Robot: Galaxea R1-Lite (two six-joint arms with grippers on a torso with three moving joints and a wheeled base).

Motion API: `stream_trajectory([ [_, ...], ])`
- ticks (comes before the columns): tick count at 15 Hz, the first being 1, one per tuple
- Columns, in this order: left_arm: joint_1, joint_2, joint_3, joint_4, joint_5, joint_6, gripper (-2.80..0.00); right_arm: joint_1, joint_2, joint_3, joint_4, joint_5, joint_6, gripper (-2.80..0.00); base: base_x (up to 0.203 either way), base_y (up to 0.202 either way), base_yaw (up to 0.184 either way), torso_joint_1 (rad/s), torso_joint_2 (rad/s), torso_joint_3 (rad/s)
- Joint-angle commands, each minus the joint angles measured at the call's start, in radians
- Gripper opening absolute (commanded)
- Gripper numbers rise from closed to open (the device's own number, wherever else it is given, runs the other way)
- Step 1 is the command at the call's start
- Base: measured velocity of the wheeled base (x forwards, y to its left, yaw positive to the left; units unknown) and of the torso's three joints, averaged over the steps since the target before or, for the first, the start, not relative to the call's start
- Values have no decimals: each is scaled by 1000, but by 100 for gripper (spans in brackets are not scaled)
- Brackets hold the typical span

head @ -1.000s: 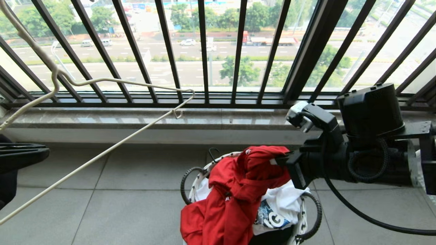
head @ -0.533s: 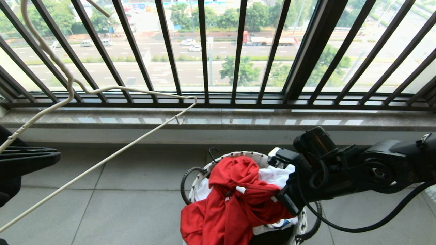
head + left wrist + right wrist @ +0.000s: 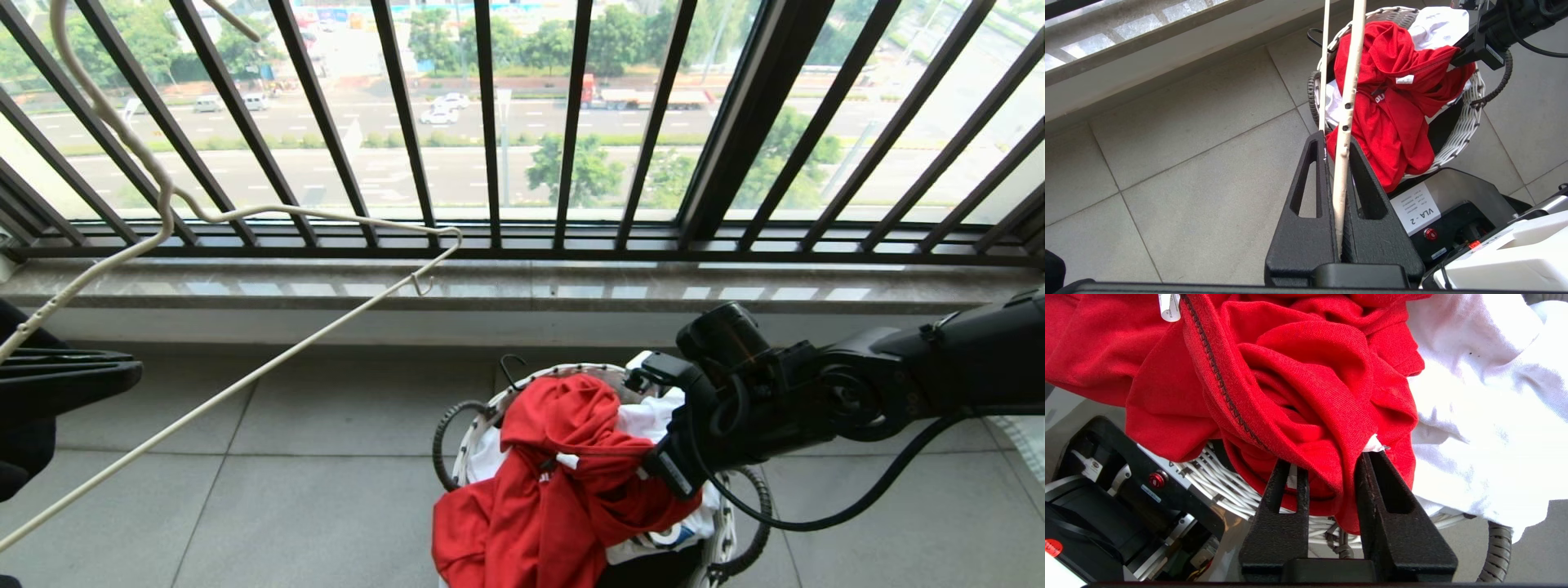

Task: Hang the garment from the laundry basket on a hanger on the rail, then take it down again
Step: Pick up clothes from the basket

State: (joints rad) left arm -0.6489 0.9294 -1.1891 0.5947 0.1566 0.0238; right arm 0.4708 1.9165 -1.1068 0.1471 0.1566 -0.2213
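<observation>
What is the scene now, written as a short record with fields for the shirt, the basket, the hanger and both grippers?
shirt: red shirt bunched in the basket, one part hanging over its near rim
basket: white basket on the tiled floor, also holding white cloth
hanger: cream wire hanger held up off the floor, bare
left gripper: left gripper shut on the hanger
right gripper: right gripper at the basket, fingers apart around a fold of the shirt

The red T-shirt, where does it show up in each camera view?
Head view: red T-shirt at bottom centre, heaped over the white basket.
Left wrist view: upper right, behind the wire hanger.
Right wrist view: fills the upper middle, above the right gripper.
Shared landmark: the white basket.
</observation>
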Motion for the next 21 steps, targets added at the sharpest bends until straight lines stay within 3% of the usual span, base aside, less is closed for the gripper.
stream_trajectory([
  [1, 0, -3, -1, 4, 1, 1, -280, 7, 21, -48, 2, 1, 7, 0, 0, 0, 0, 0, 0, 0],
  [3, 0, -3, -1, 4, 1, 1, -280, 25, 38, -71, 1, 1, 34, 0, 0, 0, 0, 0, 0, 0],
  [7, 0, 2, 0, 4, 1, 1, -280, 41, 0, -91, 17, -10, 217, 0, 0, 0, 0, 0, 0, 0],
  [10, 0, 6, 0, 4, 1, -1, -280, 41, -30, -124, 126, -78, 280, 0, 0, 0, 0, 0, 0, 0],
  [14, 0, 6, 0, 4, 1, -1, -280, 39, -24, -256, 340, -90, 437, 0, 0, 0, 0, 0, 0, 0],
  [17, 0, 9, 2, 4, 1, -1, -280, 28, -32, -245, 403, -91, 433, 0, 0, 0, 0, 0, 0, 0],
  [21, 0, 2, 0, 4, 1, -1, -280, 1, -9, -207, 356, -98, 251, 0, 0, 0, 0, 0, 0, 0],
])
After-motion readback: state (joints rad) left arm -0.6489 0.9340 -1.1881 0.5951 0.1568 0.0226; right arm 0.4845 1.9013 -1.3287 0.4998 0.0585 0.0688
